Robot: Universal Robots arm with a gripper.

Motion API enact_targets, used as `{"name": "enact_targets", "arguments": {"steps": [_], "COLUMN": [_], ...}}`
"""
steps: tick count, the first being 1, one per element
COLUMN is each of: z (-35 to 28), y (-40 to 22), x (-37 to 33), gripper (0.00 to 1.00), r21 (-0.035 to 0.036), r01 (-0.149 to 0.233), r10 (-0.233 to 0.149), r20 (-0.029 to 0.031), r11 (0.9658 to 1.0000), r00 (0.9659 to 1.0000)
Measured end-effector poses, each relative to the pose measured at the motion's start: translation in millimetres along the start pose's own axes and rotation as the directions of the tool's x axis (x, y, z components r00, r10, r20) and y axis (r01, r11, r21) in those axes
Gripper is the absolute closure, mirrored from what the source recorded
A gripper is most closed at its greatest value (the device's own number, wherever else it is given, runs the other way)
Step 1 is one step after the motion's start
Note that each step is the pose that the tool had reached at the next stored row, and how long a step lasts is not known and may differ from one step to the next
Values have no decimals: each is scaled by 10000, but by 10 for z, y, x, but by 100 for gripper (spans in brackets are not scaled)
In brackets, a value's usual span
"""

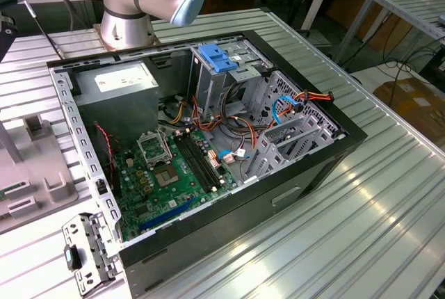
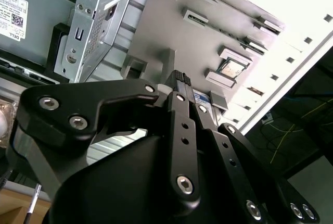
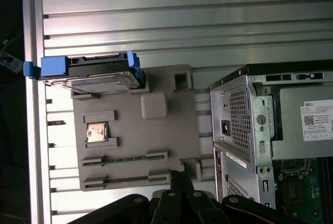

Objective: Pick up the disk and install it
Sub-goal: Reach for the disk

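Disk [image 3: 99, 81] sat at one corner of the grey fixture tray [image 3: 135, 146], blue rails at both ends, w/ nothing touching it. Gripper [image 3: 182, 174] hung above the tray's opposite corner, well apart from the disk. In the second wrist view I saw its fingers [image 2: 179, 81] pressed together w/ nothing btwn them (empty-handed). Open PC case [image 1: 313, 167] stood on the ribbed alu table [image 1: 361, 243], just beside the tray. In the exterior view the tray lay to the exterior view's left of the case. Blue latch [image 1: 217, 57] topped the metal cage inside; motherboard [image 1: 167, 174] exposed.
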State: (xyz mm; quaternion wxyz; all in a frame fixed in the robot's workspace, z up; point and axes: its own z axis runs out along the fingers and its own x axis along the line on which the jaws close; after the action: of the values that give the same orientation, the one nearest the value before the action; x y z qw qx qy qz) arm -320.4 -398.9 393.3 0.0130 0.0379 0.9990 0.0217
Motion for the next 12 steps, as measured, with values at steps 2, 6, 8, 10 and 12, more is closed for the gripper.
{"name": "enact_targets", "arguments": {"steps": [2,6,8,10,12], "z": [0,-1,-1,-1,-1], "y": [-1,-3,-4,-5,-6], "x": [12,35,48,61,74], "gripper": [89,89,89,89,89], "r21": [0,0,0,-1,-1], "r01": [0,0,0,0,0], "r10": [0,0,0,0,0], "r20": [1,1,1,1,1], "r11": [10000,10000,10000,10000,10000], "r00": [10000,10000,10000,10000,10000]}}
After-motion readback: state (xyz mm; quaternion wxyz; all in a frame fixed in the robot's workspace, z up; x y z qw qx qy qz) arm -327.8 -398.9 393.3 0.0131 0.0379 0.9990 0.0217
